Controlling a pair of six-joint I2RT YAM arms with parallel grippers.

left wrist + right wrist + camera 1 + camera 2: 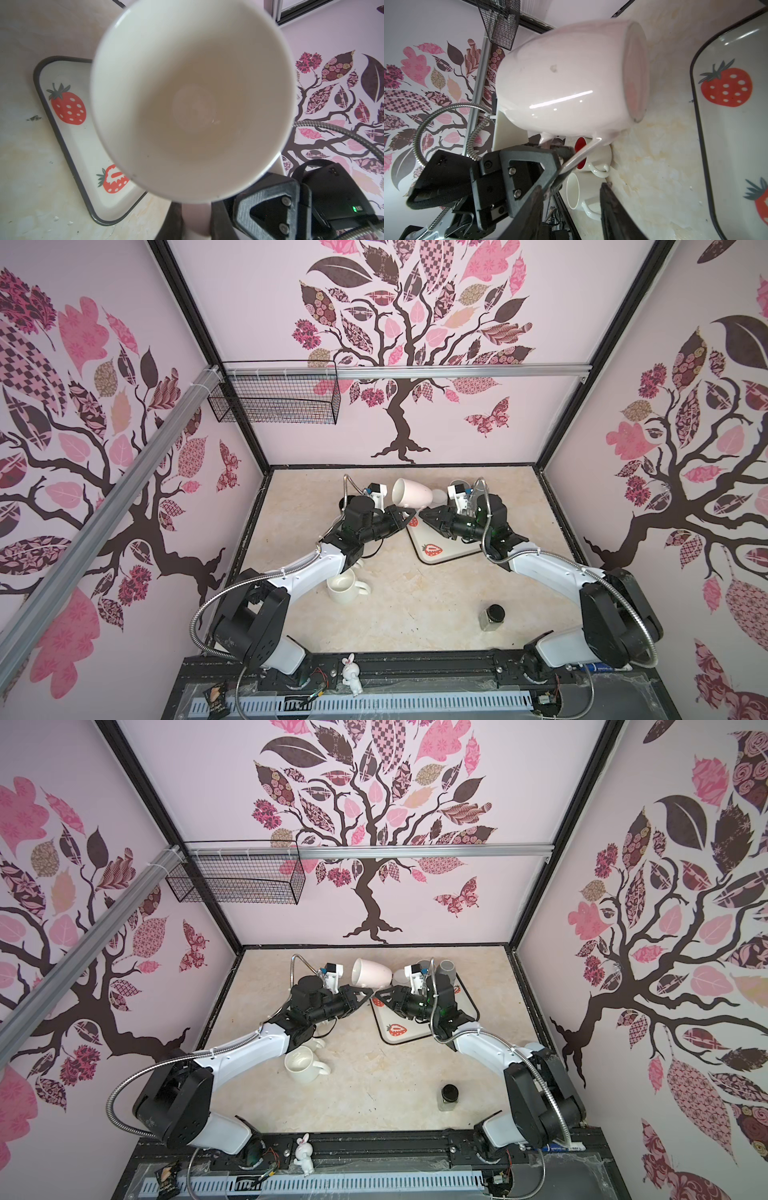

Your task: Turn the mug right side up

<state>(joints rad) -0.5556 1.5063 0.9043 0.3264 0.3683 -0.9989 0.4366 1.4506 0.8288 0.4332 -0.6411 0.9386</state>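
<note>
The left gripper (405, 515) is clutching the mug (411, 492) by its handle, sideways in midair. The right gripper (426, 516) is hanging released. I'd say it's half turned, with uprighting left.

I can't read any words or numbers here. The small dark packet (216, 695) on the front rail has print too tiny for me. The raised mark on the black plastic case (443, 160) is blurry.
</note>
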